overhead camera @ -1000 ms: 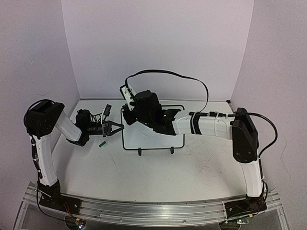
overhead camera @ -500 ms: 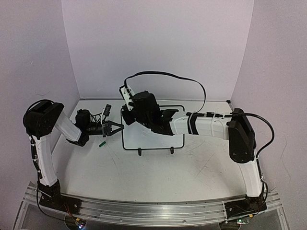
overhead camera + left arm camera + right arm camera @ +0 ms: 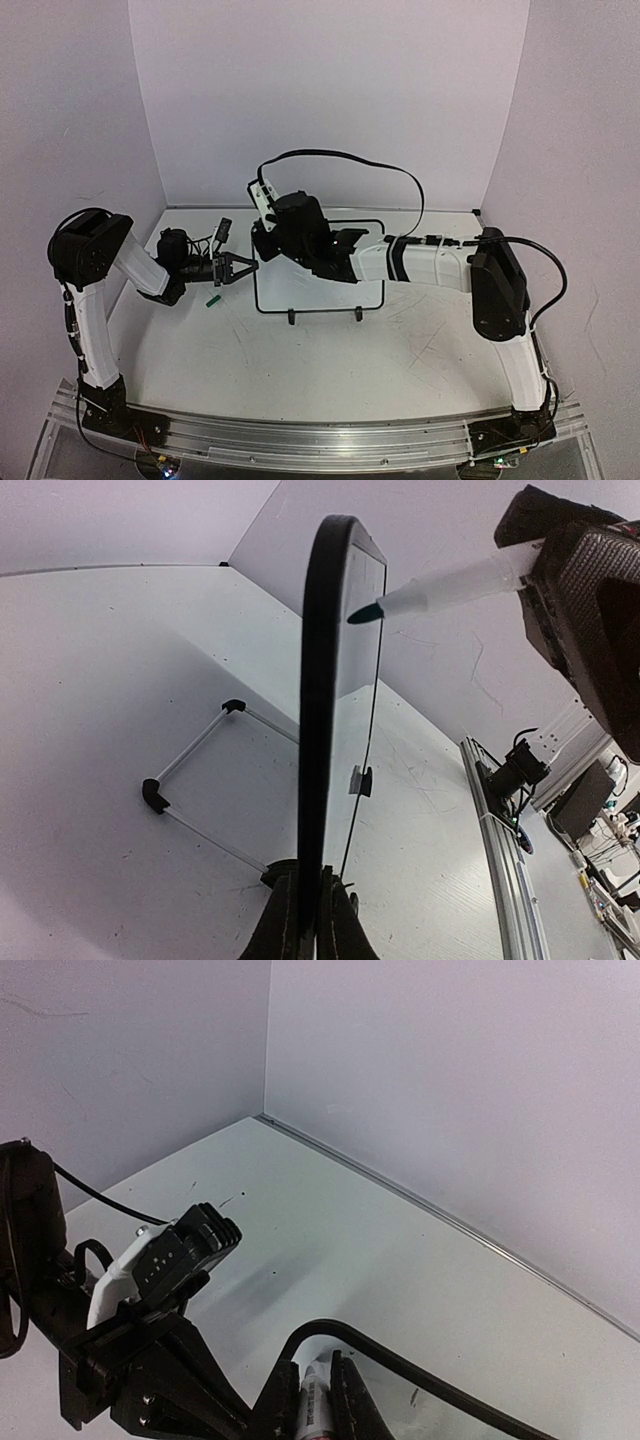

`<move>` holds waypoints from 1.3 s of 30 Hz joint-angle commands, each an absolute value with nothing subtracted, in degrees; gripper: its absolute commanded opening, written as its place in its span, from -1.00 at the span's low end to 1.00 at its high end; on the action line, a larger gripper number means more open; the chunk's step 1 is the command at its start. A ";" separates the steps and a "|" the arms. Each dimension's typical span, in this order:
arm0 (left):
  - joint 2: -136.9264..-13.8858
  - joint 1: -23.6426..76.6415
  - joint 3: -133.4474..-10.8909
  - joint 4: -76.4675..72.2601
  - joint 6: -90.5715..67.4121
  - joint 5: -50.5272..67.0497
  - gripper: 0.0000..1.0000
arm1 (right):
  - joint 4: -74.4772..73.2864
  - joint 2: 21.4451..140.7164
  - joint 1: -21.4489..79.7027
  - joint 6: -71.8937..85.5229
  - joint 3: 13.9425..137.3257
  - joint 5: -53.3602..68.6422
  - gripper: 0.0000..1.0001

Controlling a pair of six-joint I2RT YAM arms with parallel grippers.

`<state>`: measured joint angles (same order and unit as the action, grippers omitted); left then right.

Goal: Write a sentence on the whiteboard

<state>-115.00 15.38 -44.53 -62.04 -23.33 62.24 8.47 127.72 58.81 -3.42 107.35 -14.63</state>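
The whiteboard (image 3: 318, 290) stands upright on two black feet at the table's middle. My left gripper (image 3: 240, 267) is shut on its left frame edge; in the left wrist view the jaws (image 3: 310, 920) pinch the black frame (image 3: 318, 680), which is seen edge-on. My right gripper (image 3: 268, 240) is shut on a white marker (image 3: 440, 585), whose dark tip (image 3: 362, 613) is at the board's face near the upper left corner. The marker (image 3: 314, 1405) also shows between my right fingers (image 3: 318, 1360). No sentence shows; the right arm hides much of the board.
A small green cap (image 3: 213, 298) lies on the table just below my left gripper. A thin wire stand with black ends (image 3: 190, 780) lies behind the board. The purple walls close off the back and sides.
My right arm has shifted slightly left, carrying the marker toward the board's left edge. The left gripper and the board have not moved.
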 commanded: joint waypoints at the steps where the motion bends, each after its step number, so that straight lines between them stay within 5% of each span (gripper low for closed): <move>1: -112.35 14.85 -43.92 -62.70 -22.59 60.52 -1.00 | 9.18 128.48 58.63 -2.53 109.48 -16.58 -1.00; 39: -112.29 14.82 -44.10 -62.67 -22.83 60.54 -1.00 | 11.21 119.50 58.68 1.84 100.65 -16.66 -1.00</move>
